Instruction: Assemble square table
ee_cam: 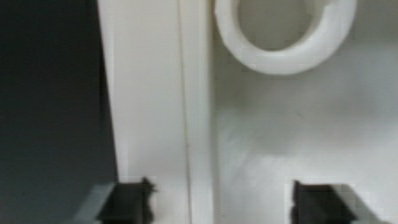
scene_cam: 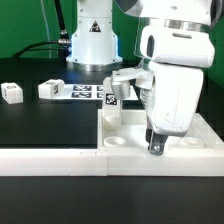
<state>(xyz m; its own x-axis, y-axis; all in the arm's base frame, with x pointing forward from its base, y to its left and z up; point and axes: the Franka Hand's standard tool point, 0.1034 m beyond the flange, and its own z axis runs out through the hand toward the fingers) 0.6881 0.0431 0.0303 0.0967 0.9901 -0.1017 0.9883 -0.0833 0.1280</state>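
Square table slab [scene_cam: 205, 135] lies at the exterior view's right, against the border wall [scene_cam: 50, 155]. By my judgement assembly is barely begun. Far left, one leg [scene_cam: 10, 93] and a second leg [scene_cam: 48, 88] sit loose on open black table. A third leg [scene_cam: 112, 99] stands at the slab's corner; whether it is fixed, I cannot tell. My gripper [scene_cam: 155, 150] hangs over the slab's edge, fingers [ee_cam: 128, 200] part open, holding nothing. Free room is leftward and in front, past the border wall.

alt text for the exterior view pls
A white robot arm's gripper hangs low, pointing down, over the near edge of a large white plastic square slab with a raised rim. To the exterior view's left, a small white tagged block leg and a second leg lie apart on the black table.
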